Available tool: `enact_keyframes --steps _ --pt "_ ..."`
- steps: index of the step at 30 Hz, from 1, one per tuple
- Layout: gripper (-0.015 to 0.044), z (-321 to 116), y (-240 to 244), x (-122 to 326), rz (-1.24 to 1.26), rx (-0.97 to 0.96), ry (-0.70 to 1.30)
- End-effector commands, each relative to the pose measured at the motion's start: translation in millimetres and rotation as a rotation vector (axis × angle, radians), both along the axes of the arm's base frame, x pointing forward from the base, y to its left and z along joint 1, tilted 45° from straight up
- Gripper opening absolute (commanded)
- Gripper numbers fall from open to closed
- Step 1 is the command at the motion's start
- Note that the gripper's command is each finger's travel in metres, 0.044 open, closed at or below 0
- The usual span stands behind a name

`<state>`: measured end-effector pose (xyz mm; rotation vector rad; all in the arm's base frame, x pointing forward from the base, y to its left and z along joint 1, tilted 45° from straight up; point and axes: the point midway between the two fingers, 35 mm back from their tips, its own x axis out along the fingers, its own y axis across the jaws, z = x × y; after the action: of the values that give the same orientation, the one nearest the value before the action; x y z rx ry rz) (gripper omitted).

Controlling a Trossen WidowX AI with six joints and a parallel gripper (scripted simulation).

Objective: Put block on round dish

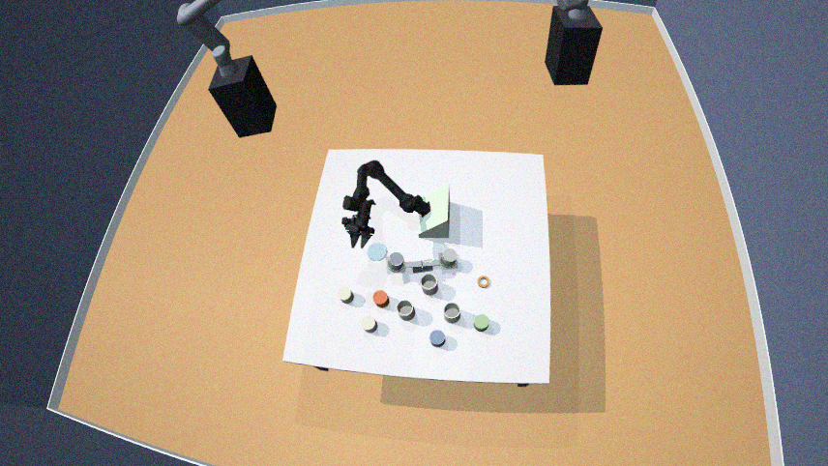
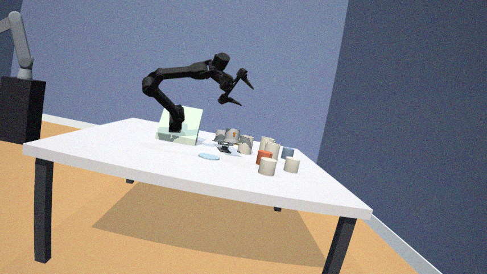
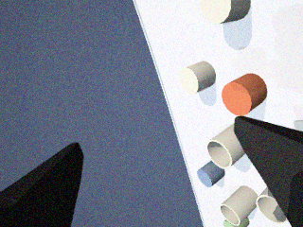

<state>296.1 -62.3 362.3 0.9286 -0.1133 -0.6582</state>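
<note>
The gripper (image 1: 358,244) (image 2: 248,97) (image 3: 159,136) hangs above the table (image 1: 504,243) (image 2: 136,166) (image 3: 189,128), its jaws wide open, while both cups (image 1: 396,260) (image 1: 449,256) (image 2: 232,135) (image 2: 219,135) stand on the balance (image 1: 423,267) (image 2: 223,149).

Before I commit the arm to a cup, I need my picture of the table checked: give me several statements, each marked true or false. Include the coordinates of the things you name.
1. The hand (image 1: 359,242) (image 2: 247,97) is open with nothing between its fingers. True.
2. The round dish (image 1: 376,251) (image 2: 209,156) already has the block on it. False: nothing lies on it.
3. Both balance cups, one nearer the dish (image 1: 396,260) and one farther (image 1: 449,257), are on the balance. True.
4. The orange-red cylinder (image 1: 379,298) (image 2: 264,156) (image 3: 243,95) lies on its side. False: it stands upright.
5. The small ring (image 1: 478,281) sits on the dish. False: it lies on the table, away from it.
</note>
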Motion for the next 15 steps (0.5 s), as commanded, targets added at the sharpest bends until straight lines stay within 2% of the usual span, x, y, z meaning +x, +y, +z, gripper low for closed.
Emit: enact_keyframes --steps 1,15 --pt "0.044 -24.5 16.4 4.9 0.049 -0.037 0.116" --pt "0.044 -96.9 73.8 -0.9 0.248 -0.214 0.486"
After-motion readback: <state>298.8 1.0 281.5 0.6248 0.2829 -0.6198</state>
